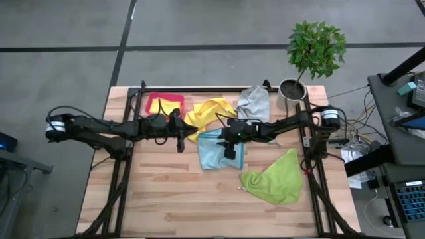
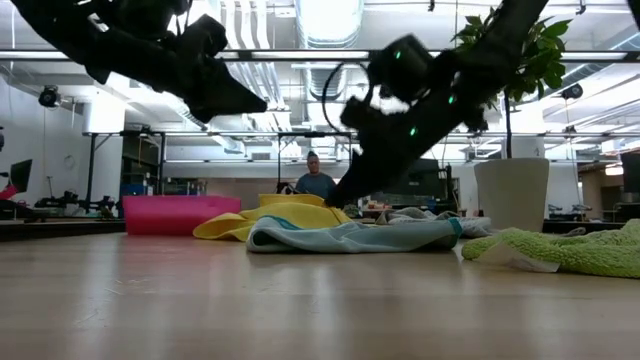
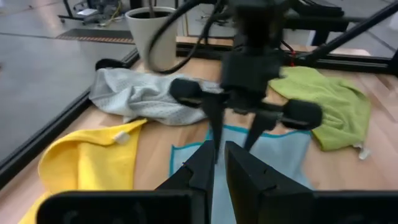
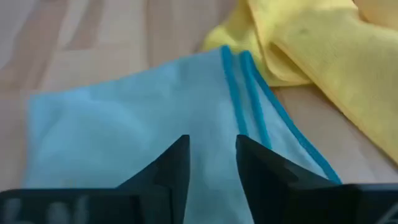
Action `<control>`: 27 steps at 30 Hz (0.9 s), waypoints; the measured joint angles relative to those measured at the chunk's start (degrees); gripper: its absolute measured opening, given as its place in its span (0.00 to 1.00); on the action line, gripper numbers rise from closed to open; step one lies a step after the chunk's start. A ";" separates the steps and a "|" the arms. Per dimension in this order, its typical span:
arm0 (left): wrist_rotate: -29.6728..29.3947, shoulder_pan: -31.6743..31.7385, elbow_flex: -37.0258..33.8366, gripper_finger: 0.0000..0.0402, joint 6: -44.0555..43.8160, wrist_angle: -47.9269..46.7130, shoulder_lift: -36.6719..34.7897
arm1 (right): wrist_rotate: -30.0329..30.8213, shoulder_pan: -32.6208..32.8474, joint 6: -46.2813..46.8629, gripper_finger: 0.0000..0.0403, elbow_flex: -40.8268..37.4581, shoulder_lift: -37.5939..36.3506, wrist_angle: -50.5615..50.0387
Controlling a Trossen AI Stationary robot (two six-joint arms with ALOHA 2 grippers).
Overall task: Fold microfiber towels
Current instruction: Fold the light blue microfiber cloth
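The worktop (image 1: 166,206) is pale planked wood inside a black frame, in an open workshop with a grey floor; a potted plant (image 1: 312,56) stands at its far right corner and a person sits well beyond the far edge.

Step in hand, as judged: the light blue towel (image 1: 214,149) has one fold made and is being let go. The right tool (image 1: 230,147) sits over this towel's right part, its fingers (image 4: 171,171) parted a narrow way with nothing between them. The left tool (image 1: 179,141) hangs just left of the blue towel, fingers close together and empty.

To do the step well, the right tool should lift straight clear so the top layer is not dragged, and the teal-trimmed edges should lie matched before a second fold; the next grasp should take both layers at a corner.

Condition of the towels: the blue towel lies flat, doubled, two teal hems running side by side along one edge. A yellow towel (image 1: 209,113) lies rumpled, touching its far edge. A grey towel (image 1: 255,103) is crumpled farther back, toward the plant. A lime green towel (image 1: 275,178) lies loosely heaped to its right, apart. A pink bin (image 1: 164,103) sits left of the yellow towel, with something yellow inside.
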 joint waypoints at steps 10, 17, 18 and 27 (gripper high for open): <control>-0.26 -0.14 0.30 0.06 0.16 1.86 1.64 | 0.07 -2.61 3.01 0.35 0.44 5.45 6.66; -0.26 -0.14 0.28 0.06 0.17 1.68 1.76 | -1.16 -2.52 2.26 0.33 0.43 5.45 4.79; -0.26 -0.14 0.31 0.06 0.17 1.70 1.76 | -1.19 -2.52 2.23 0.33 0.42 5.45 4.29; -0.25 -0.14 0.33 0.06 0.20 1.64 1.76 | -1.53 -2.52 0.88 0.23 0.39 5.45 2.39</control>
